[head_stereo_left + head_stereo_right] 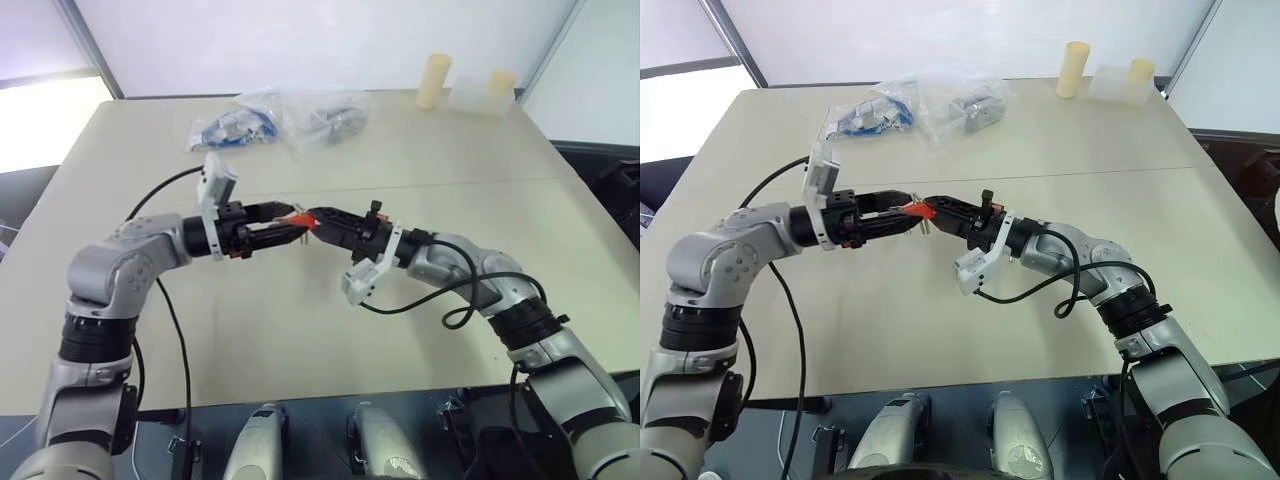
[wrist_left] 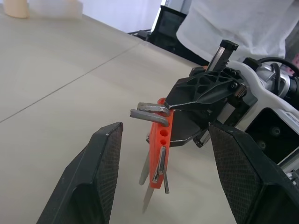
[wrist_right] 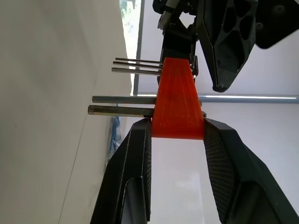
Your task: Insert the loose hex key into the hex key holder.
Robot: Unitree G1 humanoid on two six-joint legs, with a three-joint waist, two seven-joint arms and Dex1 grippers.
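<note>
The orange hex key holder (image 3: 177,100), metal keys protruding, is held above the table (image 1: 420,320), clamped in the right gripper (image 3: 177,135); the left gripper (image 2: 163,177) stands spread around it, gripping nothing. No readable writing.

Small orange matt plastic hex key holder (image 2: 161,140); dull grey metal keys (image 2: 148,112) protruding. Black gripper pads (image 2: 110,158) cross-hatched, rough. Beige tabletop (image 2: 56,70) smooth, matt.

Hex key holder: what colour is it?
Red-orange; the hex key holder shows best in the right wrist view.

Lab workbench: plain table (image 1: 420,330), bagged parts (image 1: 285,120), partition walls.
</note>
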